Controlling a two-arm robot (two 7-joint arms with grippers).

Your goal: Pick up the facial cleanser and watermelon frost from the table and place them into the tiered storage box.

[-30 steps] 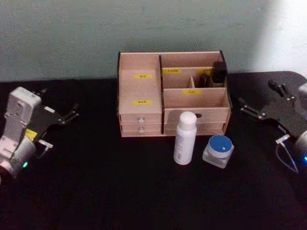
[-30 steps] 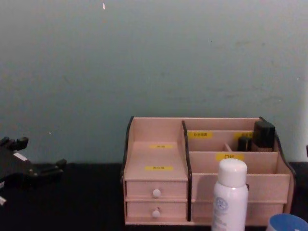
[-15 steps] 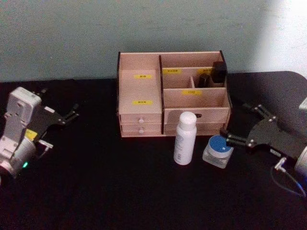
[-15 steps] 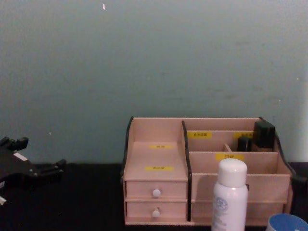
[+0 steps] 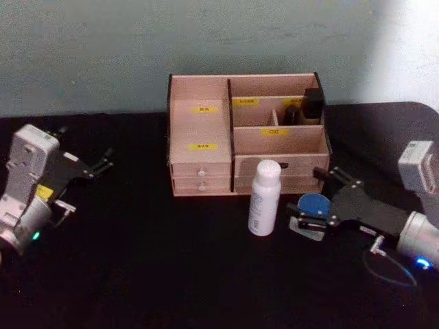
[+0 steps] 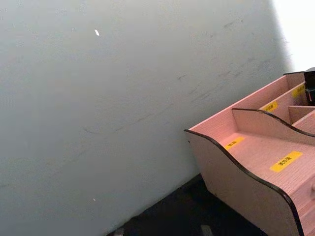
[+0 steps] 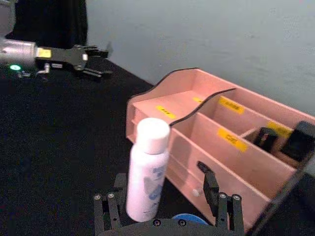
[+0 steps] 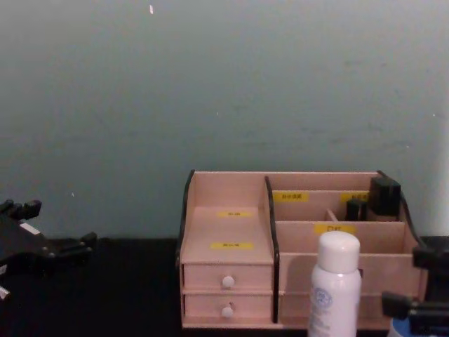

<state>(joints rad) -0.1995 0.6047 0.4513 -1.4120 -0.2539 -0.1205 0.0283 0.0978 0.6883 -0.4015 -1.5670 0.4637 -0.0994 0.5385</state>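
End effector [image 5: 306, 198] — right — above watermelon frost [image 5: 315, 203], approaching facial cleanser

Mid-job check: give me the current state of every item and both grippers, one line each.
facial cleanser: upright on the table, cap on, not held.
watermelon frost: on the table, blue lid on, below the right gripper.
tiered storage box: drawers shut, holds neither item.
black containers: standing in the box's rear right compartment.
right gripper: open, passing over the watermelon frost toward the facial cleanser.
left gripper: open, parked at the table's left.
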